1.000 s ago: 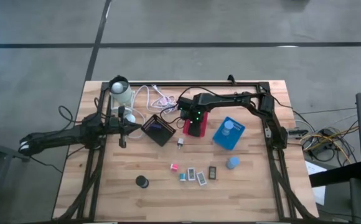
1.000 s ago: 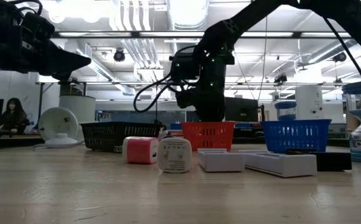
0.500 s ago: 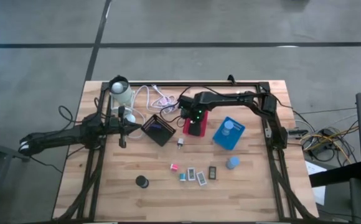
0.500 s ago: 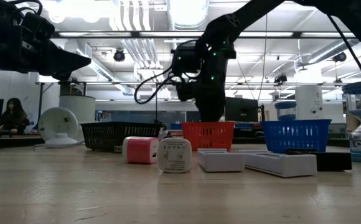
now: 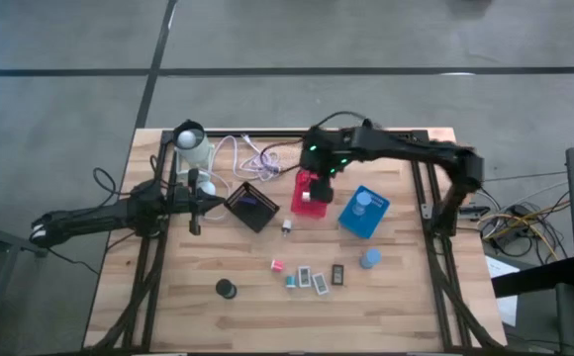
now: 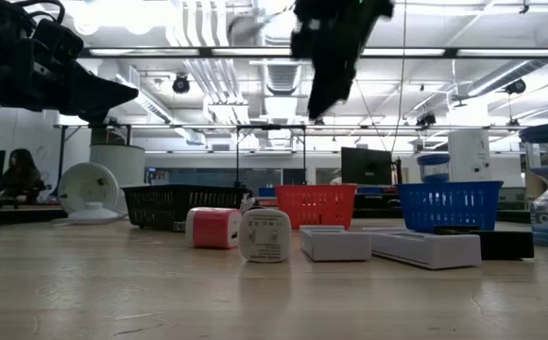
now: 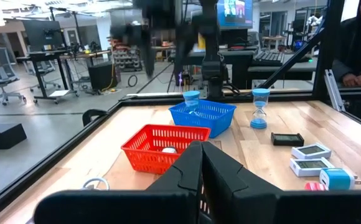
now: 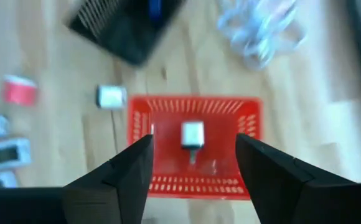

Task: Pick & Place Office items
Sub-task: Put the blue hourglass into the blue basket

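My right gripper (image 8: 194, 142) is open and hangs high above the red mesh bin (image 5: 310, 194), touching nothing. A small white block (image 8: 192, 134) lies on the bin's floor. On the table lie another white block (image 5: 286, 226), a pink block (image 5: 277, 265), a teal one (image 5: 291, 281), two white blocks (image 5: 313, 279), a black block (image 5: 337, 274), a pale-blue round piece (image 5: 370, 259) and a black disc (image 5: 227, 288). A second pale-blue piece (image 5: 363, 202) stands in the blue bin (image 5: 371, 220). My left gripper (image 5: 196, 206) waits shut near the table's left side.
A black mesh bin (image 5: 251, 206) sits left of the red one. The white lamp (image 5: 190, 143) and its coiled cable (image 5: 249, 153) take the far left corner. A dark frame (image 5: 431, 218) runs along the table's edges. Bare wood shows at the near edge.
My right gripper has risen from down inside the red bin to well above it and drifted a little toward the table's far edge, its arm swinging up with it. The bins and the items on the table have stayed where they were.
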